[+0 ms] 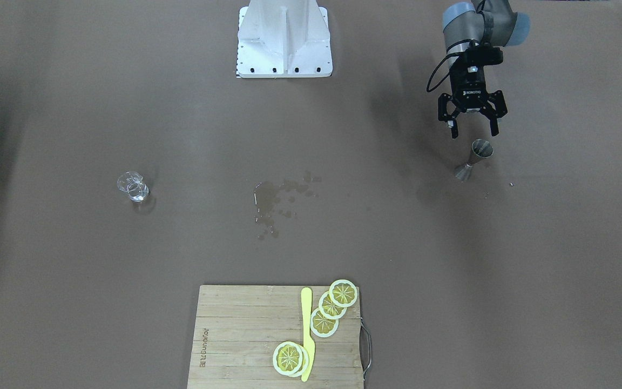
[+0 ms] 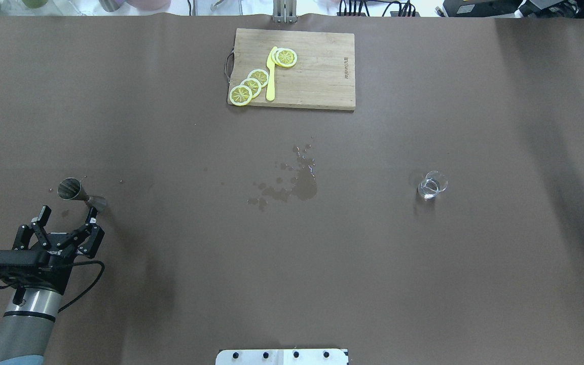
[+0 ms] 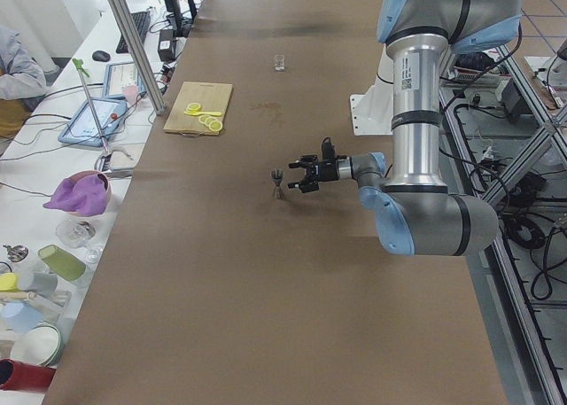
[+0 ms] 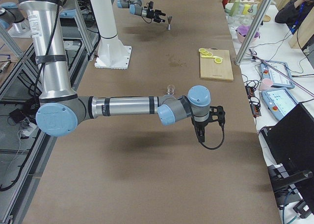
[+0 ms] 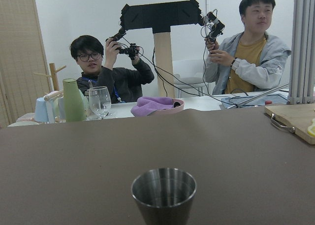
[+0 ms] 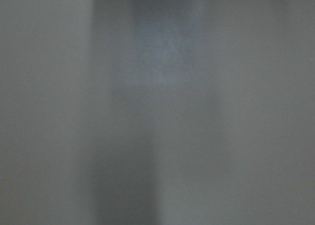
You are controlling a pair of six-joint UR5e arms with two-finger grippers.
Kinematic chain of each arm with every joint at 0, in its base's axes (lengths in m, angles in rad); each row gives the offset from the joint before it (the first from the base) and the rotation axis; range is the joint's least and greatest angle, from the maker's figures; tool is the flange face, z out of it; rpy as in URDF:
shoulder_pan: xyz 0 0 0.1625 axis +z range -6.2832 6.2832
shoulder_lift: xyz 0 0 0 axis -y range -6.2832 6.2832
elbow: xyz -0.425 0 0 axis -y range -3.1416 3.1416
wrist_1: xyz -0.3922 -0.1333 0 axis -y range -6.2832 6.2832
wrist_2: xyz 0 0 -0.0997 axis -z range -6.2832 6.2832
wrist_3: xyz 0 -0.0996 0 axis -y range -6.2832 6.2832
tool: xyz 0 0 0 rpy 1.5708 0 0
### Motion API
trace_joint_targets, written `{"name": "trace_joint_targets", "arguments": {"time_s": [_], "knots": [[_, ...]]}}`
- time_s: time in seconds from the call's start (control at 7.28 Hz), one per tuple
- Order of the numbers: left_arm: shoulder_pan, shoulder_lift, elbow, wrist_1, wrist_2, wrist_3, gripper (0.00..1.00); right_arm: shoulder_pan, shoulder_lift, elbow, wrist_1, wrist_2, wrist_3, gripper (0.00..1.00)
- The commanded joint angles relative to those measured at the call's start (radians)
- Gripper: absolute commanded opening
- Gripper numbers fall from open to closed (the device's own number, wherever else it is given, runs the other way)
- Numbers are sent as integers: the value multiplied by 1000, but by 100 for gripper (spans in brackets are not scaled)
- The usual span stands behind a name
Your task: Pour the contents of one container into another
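Brown tabletop (image 1: pixel 343 108): jigger (image 1: pixel 472 159) stands upright, left gripper (image 1: pixel 474 133) is held spread just behind it; narrow waist should be centred before closing.

The table (image 1: pixel 73 297) is matte brown, darker where a wet spill (image 1: pixel 270 201) blotches it. The jigger (image 1: pixel 474 158) is brushed silver steel, and the glass (image 1: pixel 133 187) is clear. The left gripper (image 1: pixel 474 133) is black. The cutting board (image 1: pixel 235 335) is pale, striped bamboo. The lemon slices (image 1: pixel 343 293) are yellow with white rims, and the knife (image 1: pixel 306 329) is plain yellow.
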Motion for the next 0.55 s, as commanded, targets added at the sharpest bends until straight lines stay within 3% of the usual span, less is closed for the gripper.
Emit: {"name": "trace_joint_targets", "arguments": {"time_s": [0.0, 0.41], "knots": [[7, 31, -59, -20, 3, 2, 99, 25, 3, 27, -179, -73, -5, 100], [-4, 34, -92, -21, -29, 2, 99, 47, -30, 19, -273, -64, 13, 100]]}}
